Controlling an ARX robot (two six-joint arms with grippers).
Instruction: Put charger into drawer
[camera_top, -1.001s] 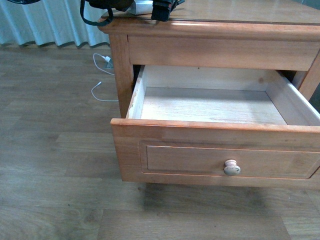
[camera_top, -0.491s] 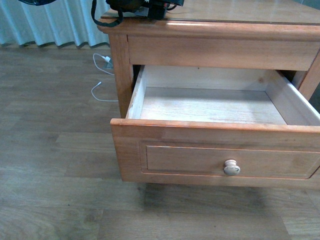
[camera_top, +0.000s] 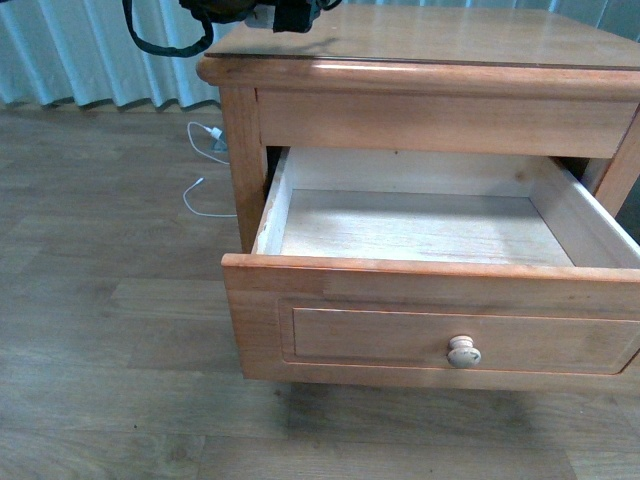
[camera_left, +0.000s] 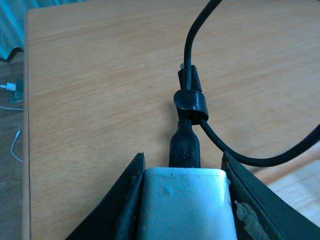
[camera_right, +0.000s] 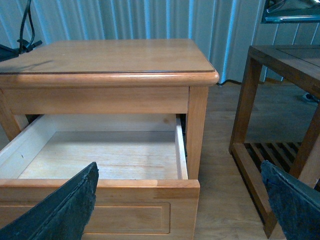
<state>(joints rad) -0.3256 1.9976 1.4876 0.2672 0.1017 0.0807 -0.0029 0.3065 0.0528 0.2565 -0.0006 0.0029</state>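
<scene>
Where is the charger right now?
The charger is clamped in the left gripper, above the cabinet top near its left edge, at the front view's upper left. It is not over the open drawer yet.

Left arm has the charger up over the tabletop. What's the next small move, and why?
Probably draw the left gripper back toward the robot and rightward until the charger hangs over the open drawer. Its jaws are shut on the white block above the tabletop, the drawer's inside looks bare, and the black cable loops free, so lower only afterwards.
</scene>
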